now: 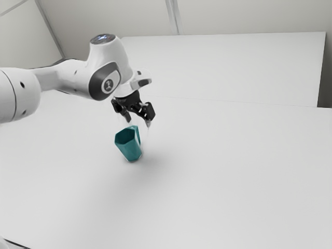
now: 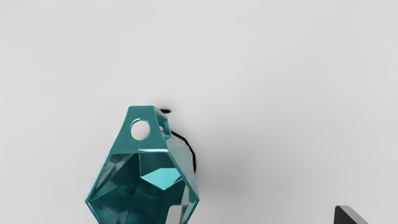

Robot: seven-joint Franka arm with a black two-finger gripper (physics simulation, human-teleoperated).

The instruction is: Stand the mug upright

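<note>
The teal faceted mug (image 1: 130, 151) is on the white table below the hand, its mouth facing up and its base down on the tabletop in the exterior view. Just above it hangs the black gripper (image 1: 138, 122), its two fingers spread wide. From the hand, the mug (image 2: 122, 186) shows its hollow inside and its handle with a round hole. One fingertip overlaps the mug's mouth in the wrist view, while the other lies well off to its side; the gripper (image 2: 258, 214) is open and holds nothing. Whether that nearer finger touches the mug I cannot tell.
The broad white tabletop (image 1: 218, 171) stretches around the mug, with its far edge toward the exterior view's top. A white panel (image 1: 223, 67) and pale walls are behind. The arm comes in from the exterior view's left.
</note>
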